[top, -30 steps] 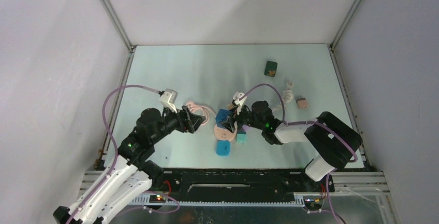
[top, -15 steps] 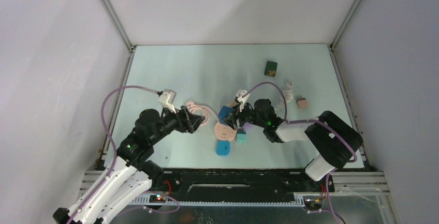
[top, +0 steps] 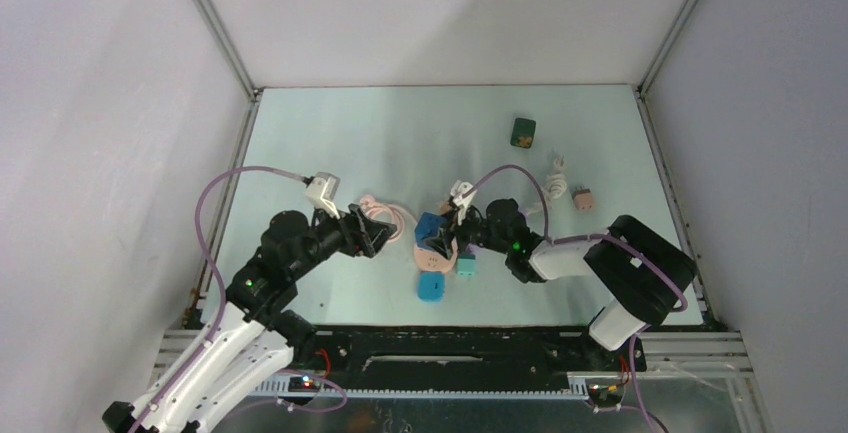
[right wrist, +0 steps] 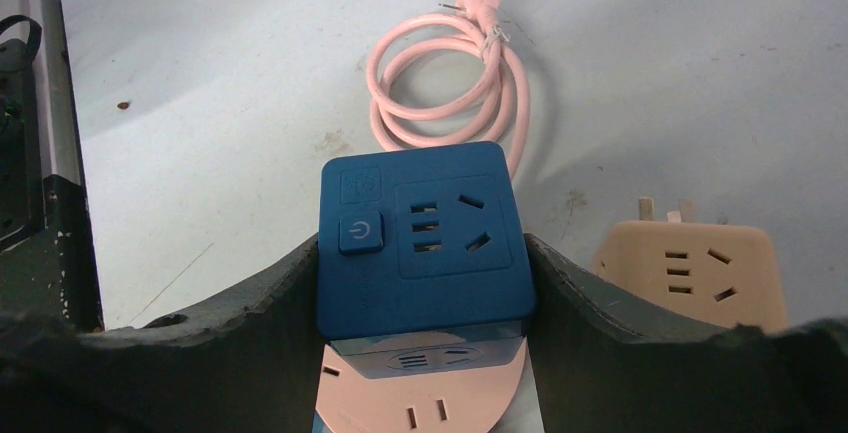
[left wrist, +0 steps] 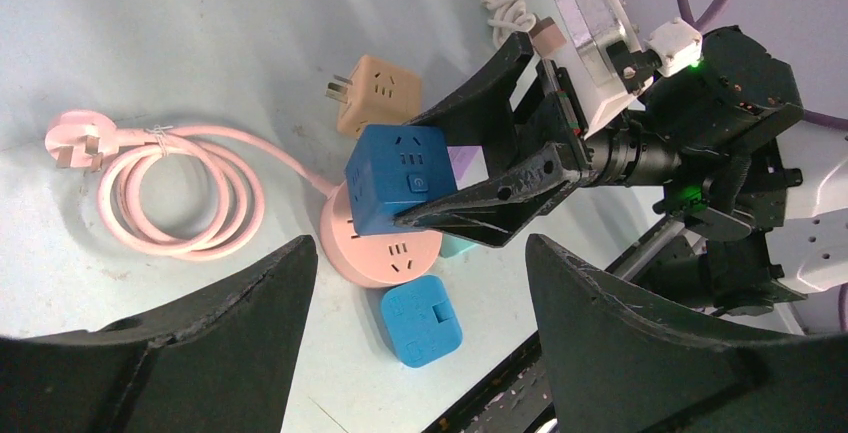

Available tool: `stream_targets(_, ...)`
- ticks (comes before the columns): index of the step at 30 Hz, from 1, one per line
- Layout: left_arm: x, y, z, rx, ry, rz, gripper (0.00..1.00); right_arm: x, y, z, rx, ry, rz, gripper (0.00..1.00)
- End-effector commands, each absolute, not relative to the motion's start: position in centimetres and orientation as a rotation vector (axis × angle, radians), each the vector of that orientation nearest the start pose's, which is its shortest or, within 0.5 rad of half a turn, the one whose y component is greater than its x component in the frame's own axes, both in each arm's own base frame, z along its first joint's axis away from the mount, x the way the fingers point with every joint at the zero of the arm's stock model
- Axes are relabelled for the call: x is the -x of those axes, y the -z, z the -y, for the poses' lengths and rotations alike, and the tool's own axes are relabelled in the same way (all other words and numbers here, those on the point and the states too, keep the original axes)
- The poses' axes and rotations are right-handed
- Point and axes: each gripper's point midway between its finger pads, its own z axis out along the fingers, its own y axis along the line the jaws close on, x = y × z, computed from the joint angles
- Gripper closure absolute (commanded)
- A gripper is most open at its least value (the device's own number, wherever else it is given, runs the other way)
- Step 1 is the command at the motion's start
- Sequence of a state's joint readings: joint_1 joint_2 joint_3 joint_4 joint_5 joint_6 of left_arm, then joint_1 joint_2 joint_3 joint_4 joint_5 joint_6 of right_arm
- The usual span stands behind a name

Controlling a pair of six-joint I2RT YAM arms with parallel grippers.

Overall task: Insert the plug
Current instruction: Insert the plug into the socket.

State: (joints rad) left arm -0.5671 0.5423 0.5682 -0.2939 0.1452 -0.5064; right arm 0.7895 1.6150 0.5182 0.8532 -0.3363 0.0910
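One flat blue square adapter [top: 432, 286] lies nearest the arm bases on the pale, scuffed worktop [top: 330, 143]. A small teal block [top: 466, 265] sits just beside it to the right. Just beyond them is the pink round socket [left wrist: 375, 251], a smooth plastic disc with slot holes in its top.

Directly over that disc the right tool [top: 444, 233] is clamped on the blue cube adapter [right wrist: 425, 238], one dark finger against each of two opposite sides. The cube is about equal-sided with rounded edges, so no axis reads as longer. Its face with the square button and pin slots points upward, tipped a little, and its underside faces the disc. Its lower edge meets the disc in both wrist views, but the prongs are hidden, so I cannot tell whether they are seated.

To the left, the left tool [top: 378, 233] stands with its fingers spread wide, nothing between them, apart from the cube. The disc's pink cable [left wrist: 190, 188] lies in a tied coil on that side and ends in a pink plug [left wrist: 75, 143] flat on the worktop. A tan cube adapter [left wrist: 378, 88] lies just past the disc, prongs pointing sideways. Farther back rest a bundled white cable [top: 558, 181], a small tan plug [top: 584, 198] and, farthest, a dark green block [top: 523, 132].
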Motion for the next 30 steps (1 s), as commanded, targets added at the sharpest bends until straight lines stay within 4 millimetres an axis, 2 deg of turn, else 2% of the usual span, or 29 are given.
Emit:
stream_targets(1, -19.9, -21.2, 18.1, -0.151, 0.891, -1.916, 0.20, -25.9, -8.3, -32.9, 0.829, -0.876, -1.705, 1.00)
stream_targets(11, -20.0, -21.2, 18.3, -0.148, 0.895, -1.918, 0.20, -26.7, -8.8, -32.6, 0.811, -0.882, -1.685, 1.00)
stream_targets(26, -20.6, -21.3, 18.7, -0.146, 0.899, -1.920, 0.20, -26.4, -7.9, -32.1, 0.827, -0.894, -1.707, 1.00)
stream_targets(30, -20.7, -21.2, 18.9, -0.145, 0.904, -1.928, 0.20, -26.1, -7.1, -31.9, 0.844, -0.906, -1.715, 1.00)
